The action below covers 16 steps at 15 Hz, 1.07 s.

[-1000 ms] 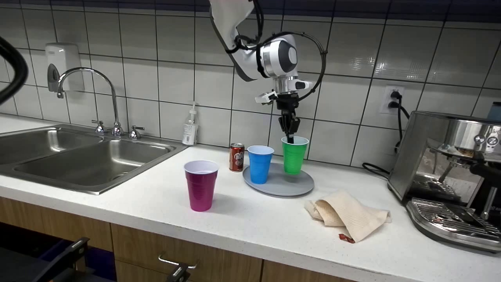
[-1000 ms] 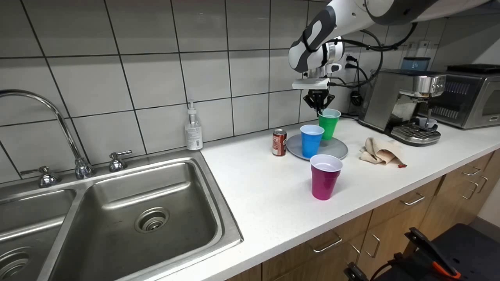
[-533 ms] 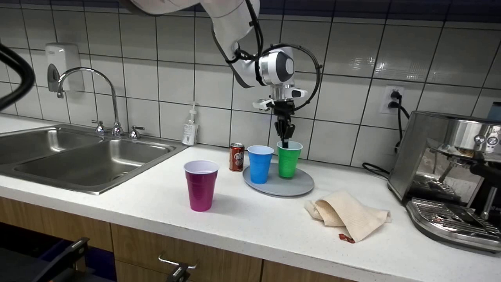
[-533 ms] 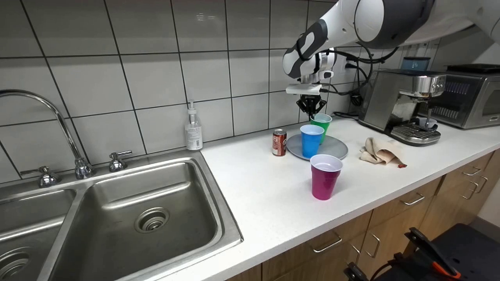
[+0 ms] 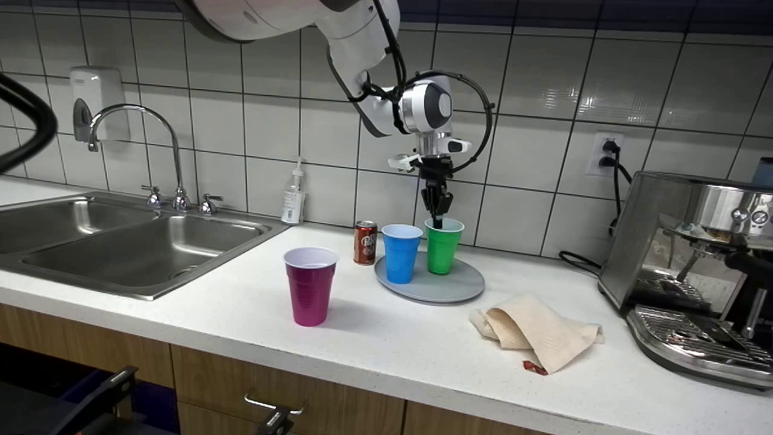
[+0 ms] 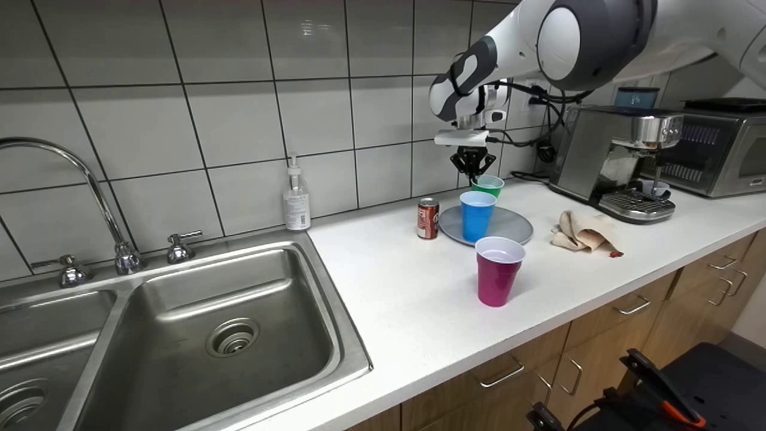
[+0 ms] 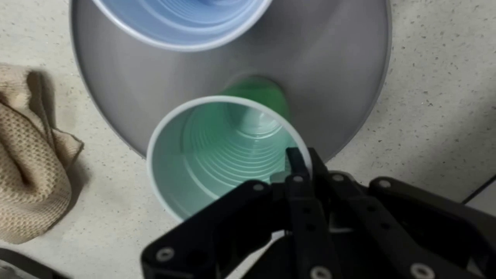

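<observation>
a: green cup [image 5: 444, 251], position?
b: above or on the gray plate [image 5: 453, 293], right of the blue cup [image 5: 400, 257] and slightly farther back, in an exterior view. roughly upright. cannot tell if its base touches the plate.
a: gripper [image 7: 307, 159]?
b: clamped on the cup's rim. wrist view: one finger inside the wall, one outside.
a: handling estimate?
b: light, most likely. looks like thin plastic, and nothing shows inside down to the ribbed bottom. wall should flex under a squeeze; the rim is probably the stiffest part. glossy outside, so some slip expected. not brittle like glass, but a hard pinch could crease or crack it.
a: best place to take hold?
b: the rim, where it is gripped, seems sound: thin enough to pinch, modest force. drawback: held on one side only, the cup may swing or twist about the fingers. a grasp around the body would likely steady it but risks denting, and the blue cup stands near on the left.
a: other items about?
b: red can [image 5: 365, 243] just left of the plate; purple cup [image 5: 310, 287] nearer and farther left; crumpled tan towel [image 5: 537, 332] nearer, to the right.
</observation>
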Each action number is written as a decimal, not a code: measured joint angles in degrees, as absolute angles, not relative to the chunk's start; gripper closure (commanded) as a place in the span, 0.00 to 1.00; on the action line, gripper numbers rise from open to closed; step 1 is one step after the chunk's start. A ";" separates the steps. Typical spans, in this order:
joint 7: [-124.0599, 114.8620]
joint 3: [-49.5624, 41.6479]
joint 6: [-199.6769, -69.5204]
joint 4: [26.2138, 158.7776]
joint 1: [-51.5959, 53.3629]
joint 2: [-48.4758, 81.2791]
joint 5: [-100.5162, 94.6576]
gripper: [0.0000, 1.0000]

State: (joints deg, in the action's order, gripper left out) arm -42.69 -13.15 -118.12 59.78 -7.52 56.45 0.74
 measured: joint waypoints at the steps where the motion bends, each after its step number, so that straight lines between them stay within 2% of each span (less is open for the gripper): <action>1: -42.43 -13.15 -118.07 59.49 -7.56 56.59 0.74 0.62; 9: -39.55 -13.15 -118.24 59.02 -8.19 56.99 0.74 0.02; 16: -34.43 -13.15 -121.14 60.10 -8.92 55.12 0.77 0.00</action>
